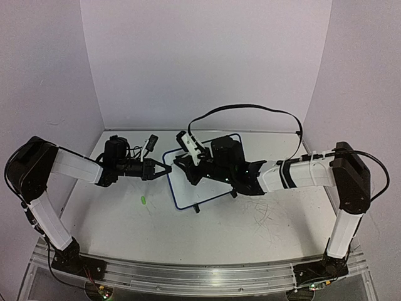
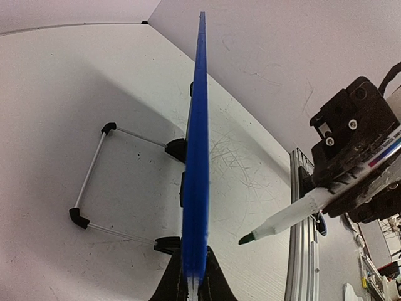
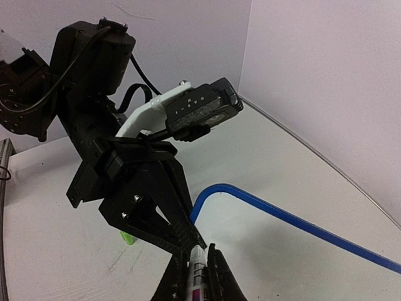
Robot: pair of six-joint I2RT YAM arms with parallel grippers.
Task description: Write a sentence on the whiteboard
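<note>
The whiteboard point(image 1: 195, 188) stands tilted at the table's middle, with a blue frame. My left gripper point(image 1: 163, 170) is shut on its left edge. The left wrist view shows the board edge-on point(image 2: 196, 157) between the left gripper's point(image 2: 195, 285) jaws. My right gripper point(image 1: 185, 166) is shut on a white marker point(image 2: 294, 210). The marker's green tip hangs a short way off the board's face. In the right wrist view the marker point(image 3: 198, 269) sits between the right gripper's point(image 3: 199, 263) jaws, beside the board's corner point(image 3: 210, 194). The sentence does not show in any view.
A small green cap point(image 1: 143, 200) lies on the table left of the board; it also shows in the right wrist view point(image 3: 127, 238). The board's wire stand point(image 2: 94, 172) reaches out behind it. White walls close the table's back and sides. Old scribble marks point(image 1: 266, 216) mark the tabletop.
</note>
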